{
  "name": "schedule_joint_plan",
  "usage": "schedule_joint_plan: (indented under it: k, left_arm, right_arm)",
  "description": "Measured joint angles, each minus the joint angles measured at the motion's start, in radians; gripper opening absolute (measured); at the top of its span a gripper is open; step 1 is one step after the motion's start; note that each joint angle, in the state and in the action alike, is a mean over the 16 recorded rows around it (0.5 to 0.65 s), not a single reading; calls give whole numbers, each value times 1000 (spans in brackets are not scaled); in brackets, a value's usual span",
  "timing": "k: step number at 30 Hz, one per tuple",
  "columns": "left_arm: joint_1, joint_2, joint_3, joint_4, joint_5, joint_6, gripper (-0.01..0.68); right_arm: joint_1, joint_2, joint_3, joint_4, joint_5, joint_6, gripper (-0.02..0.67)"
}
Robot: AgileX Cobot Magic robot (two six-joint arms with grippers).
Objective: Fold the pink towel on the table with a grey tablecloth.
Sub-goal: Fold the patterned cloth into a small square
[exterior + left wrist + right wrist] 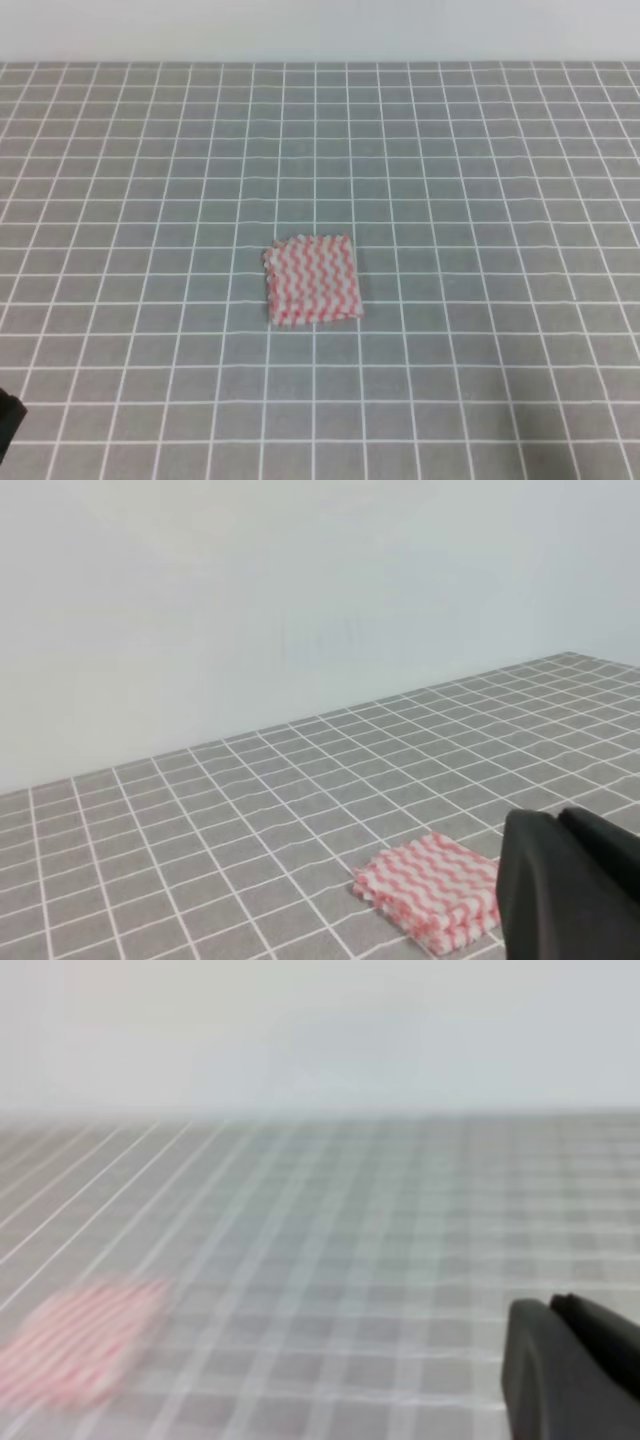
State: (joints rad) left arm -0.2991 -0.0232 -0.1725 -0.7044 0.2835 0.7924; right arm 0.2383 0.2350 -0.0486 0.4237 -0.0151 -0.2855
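The pink towel lies on the table with a grey tablecloth near the middle, as a small square about two grid squares wide. In the left wrist view the towel shows stacked layers at its near edge. My left gripper is a black shape beside the towel's right side and apart from it, its fingers pressed together with nothing held. A dark bit of the left arm shows at the bottom left corner. The right wrist view is blurred: the towel lies far left, and my right gripper is shut and empty.
A plain pale wall rises behind the table's far edge. The white-gridded grey cloth stretches on all sides of the towel.
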Motion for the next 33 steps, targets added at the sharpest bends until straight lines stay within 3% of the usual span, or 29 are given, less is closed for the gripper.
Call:
schedule_joint_plan:
  k: [12,21,33]
  left_arm:
    - [0,0,0,0,2,0,-2]
    - [0,0,0,0,5,0,-2]
    - [0,0,0,5,4,0,-2]
  right_arm:
    - [-195,-249,74,-22,200,-6,-16]
    - [-217,-267,70,9,338,-5,-16]
    - [-216,-270,72,45,350,-5,-15]
